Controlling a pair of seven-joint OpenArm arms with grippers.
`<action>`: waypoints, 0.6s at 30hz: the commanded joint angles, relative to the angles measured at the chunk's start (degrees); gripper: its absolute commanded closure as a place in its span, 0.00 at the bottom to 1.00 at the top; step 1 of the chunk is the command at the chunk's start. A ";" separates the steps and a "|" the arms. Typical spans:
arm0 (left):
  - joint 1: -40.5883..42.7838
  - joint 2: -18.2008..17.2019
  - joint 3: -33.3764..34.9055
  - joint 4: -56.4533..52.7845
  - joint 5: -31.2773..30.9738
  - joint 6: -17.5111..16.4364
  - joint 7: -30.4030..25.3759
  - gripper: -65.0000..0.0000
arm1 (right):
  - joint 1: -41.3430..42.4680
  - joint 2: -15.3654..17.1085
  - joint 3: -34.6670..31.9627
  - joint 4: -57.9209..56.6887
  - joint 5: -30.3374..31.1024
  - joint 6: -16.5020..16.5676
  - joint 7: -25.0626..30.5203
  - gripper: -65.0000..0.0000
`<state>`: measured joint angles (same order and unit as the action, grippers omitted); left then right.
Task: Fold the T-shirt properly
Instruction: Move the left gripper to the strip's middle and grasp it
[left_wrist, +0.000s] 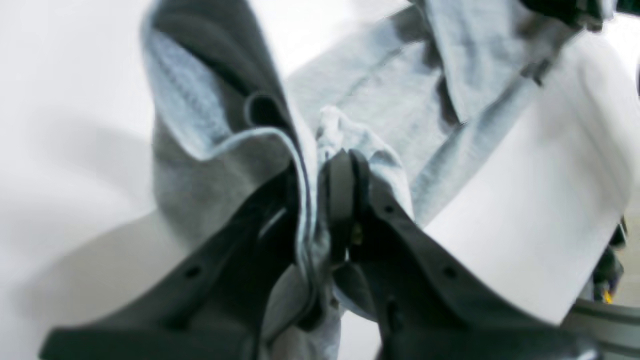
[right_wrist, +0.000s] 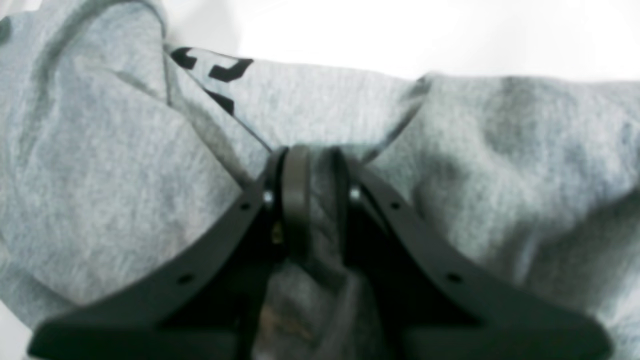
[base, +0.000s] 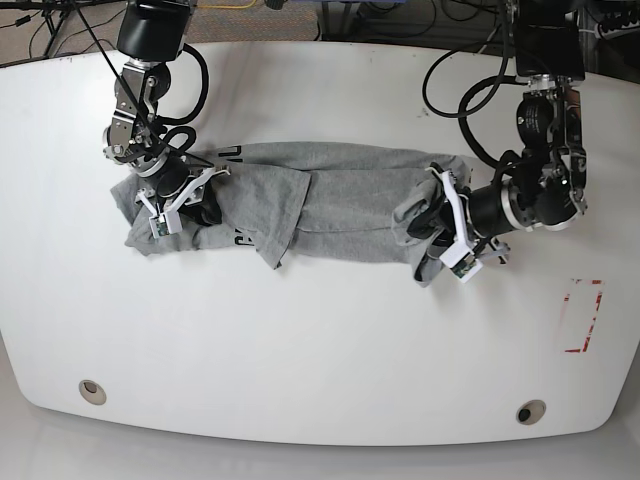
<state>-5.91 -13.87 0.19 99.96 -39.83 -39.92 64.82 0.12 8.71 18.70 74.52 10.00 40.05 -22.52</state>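
Grey cloth of the T-shirt (base: 330, 205) lies in a long, rumpled band across the middle of the white bench (base: 300, 350), running from left to right in the base view. At the left end, the right pincer (base: 185, 200) is clamped on a bunched fold of the shirt; the right wrist view shows both black fingers (right_wrist: 295, 200) pressed together with grey fabric pinched between them, and part of the black lettering (right_wrist: 215, 70) shows on the cloth just beyond the tips. A loose flap of the shirt hangs toward the near side, left of the band's middle. At the right end, the left pincer (base: 435, 215) is clamped on the other bunched end of the shirt; the left wrist view shows cloth gathered between its fingers (left_wrist: 345, 190), with a hemmed edge curling up beside them. Both ends of the shirt are gripped, though how far off the bench they are cannot be told. Farther right, a red outlined rectangle (base: 583, 316) is marked on the bench, well apart from the shirt. Near the front edge sit two round holes (base: 92, 390), one left and one right.
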 joint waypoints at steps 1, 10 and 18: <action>-2.83 1.69 0.83 -0.40 -0.91 -0.08 -1.12 0.96 | 0.98 0.56 0.07 0.78 -0.11 -0.10 0.33 0.87; -5.21 5.91 1.88 -5.68 1.28 -0.08 -1.04 0.96 | 1.24 0.56 0.07 0.69 -0.11 -0.10 0.33 0.87; -6.62 6.88 5.75 -7.79 1.46 -0.08 -1.04 0.96 | 1.33 0.56 0.07 0.69 -0.11 -0.10 0.33 0.87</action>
<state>-11.00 -7.11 5.54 91.53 -36.75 -39.90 65.12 0.49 8.71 18.70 74.48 9.58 40.05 -22.72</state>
